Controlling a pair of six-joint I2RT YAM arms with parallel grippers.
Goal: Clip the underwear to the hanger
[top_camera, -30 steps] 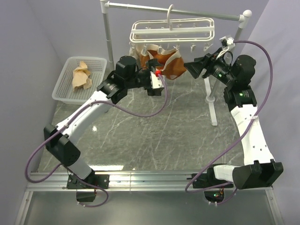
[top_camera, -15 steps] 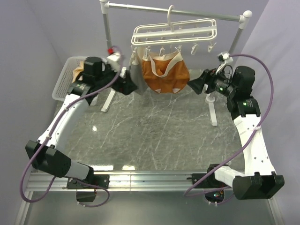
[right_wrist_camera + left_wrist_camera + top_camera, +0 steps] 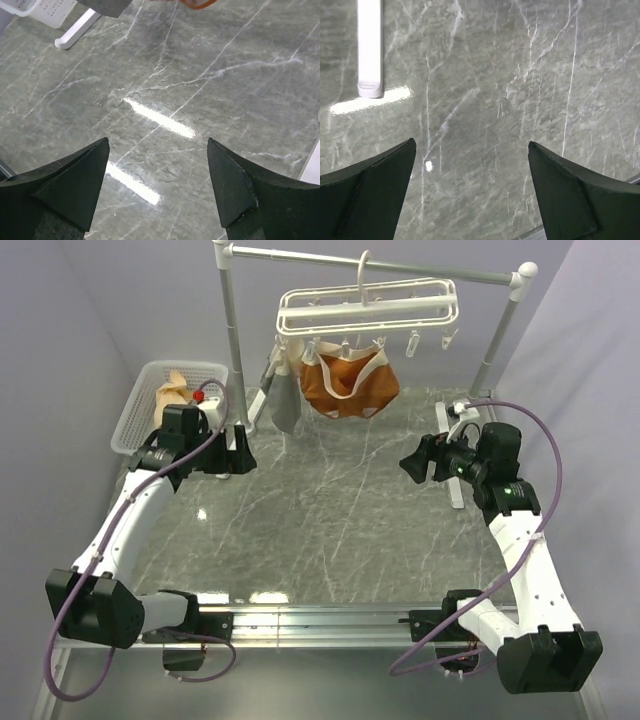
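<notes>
far left: white mesh basket on the table, a light tan cloth bunched inside it.

left gripper hovers well above the marble just right of the basket, near the foot of the rail's left post. in the left wrist view the two dark fingers stand spread wide, only bare stone between them; nothing held. a white foot bar lies on the table ahead of it, upper left of that view.

behind, centre: grey metal rail on white posts. the hanger hangs from it by its hook, and small clips dangle under its bars. a grey garment hangs off the hanger's left end. just beside it to the right, the underwear, rust-orange, hangs from the clips by its upper edge, sagging in the middle, clear of the table. neither gripper touches it.

right: right gripper hovers over the table, below and to the right of the underwear, well apart from it, pointing left. the right wrist view shows its jaws spread wide over bare marble, empty; a sliver of orange fabric shows at the top edge of that view.
</notes>
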